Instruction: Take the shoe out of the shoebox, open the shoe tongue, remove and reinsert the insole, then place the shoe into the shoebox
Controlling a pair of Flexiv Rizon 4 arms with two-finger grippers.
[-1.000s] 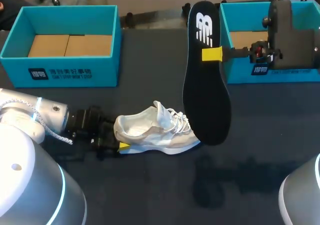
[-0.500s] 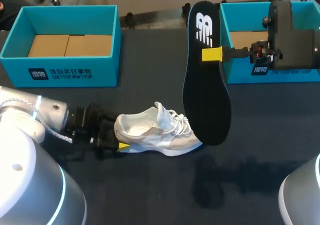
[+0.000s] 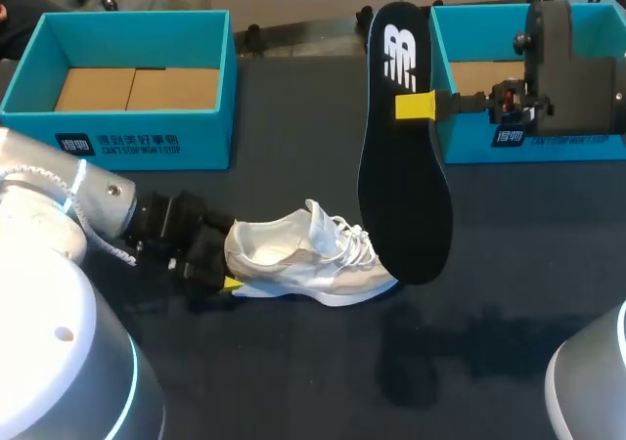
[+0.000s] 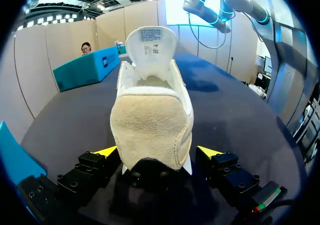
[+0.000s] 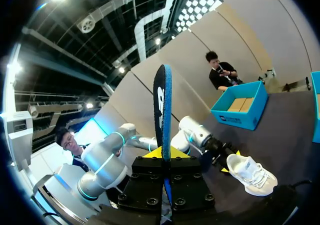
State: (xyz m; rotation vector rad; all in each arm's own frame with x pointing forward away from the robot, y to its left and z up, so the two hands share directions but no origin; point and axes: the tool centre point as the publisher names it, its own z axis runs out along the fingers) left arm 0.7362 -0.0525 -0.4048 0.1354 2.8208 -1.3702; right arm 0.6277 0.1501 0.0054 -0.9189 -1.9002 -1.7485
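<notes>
Behind shoe (image 3: 308,259) heel: left end effector (image 4: 157,151) spread, yellow tips flanking heel, no clear grip. Shoe lies on bench (image 3: 293,381), long axis heel toward left arm, toe toward right. Above shoe toe: right end effector (image 3: 416,106) pinching insole (image 3: 401,196), long axis near upright, broad end down. Judgement: reinsertion needs insole tipped along shoe axis, broad end first; left arm nearer for steadying.
</notes>
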